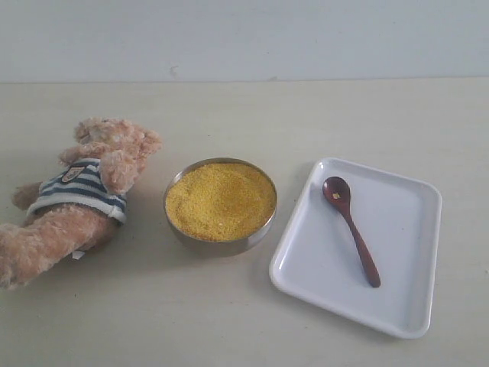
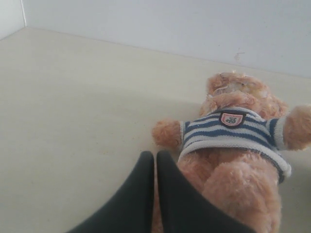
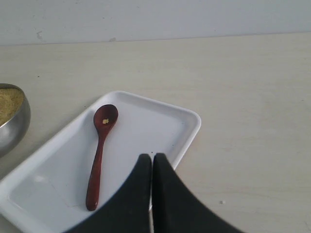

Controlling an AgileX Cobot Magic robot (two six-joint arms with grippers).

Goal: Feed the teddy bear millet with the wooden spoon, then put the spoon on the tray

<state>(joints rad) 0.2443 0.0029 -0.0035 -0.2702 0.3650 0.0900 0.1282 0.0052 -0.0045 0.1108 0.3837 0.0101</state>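
The teddy bear [image 1: 76, 195] [image 2: 233, 145] lies on its back at the table's left, striped shirt and badge up. Yellow millet [image 1: 220, 200] fills the round steel bowl [image 1: 187, 238] at the centre. The dark wooden spoon [image 1: 351, 228] [image 3: 99, 153] lies in the white tray [image 1: 412, 229] [image 3: 160, 121] on the right, a few grains in its bowl. My left gripper [image 2: 155, 154] is shut and empty, its tips beside the bear's legs. My right gripper [image 3: 152, 156] is shut and empty above the tray's near rim, beside the spoon's handle. Neither arm shows in the exterior view.
A pale wall [image 1: 244, 38] closes off the table's far edge. The steel bowl's rim [image 3: 14, 121] shows at the side of the right wrist view. Bare beige tabletop [image 1: 252, 329] lies in front of the objects.
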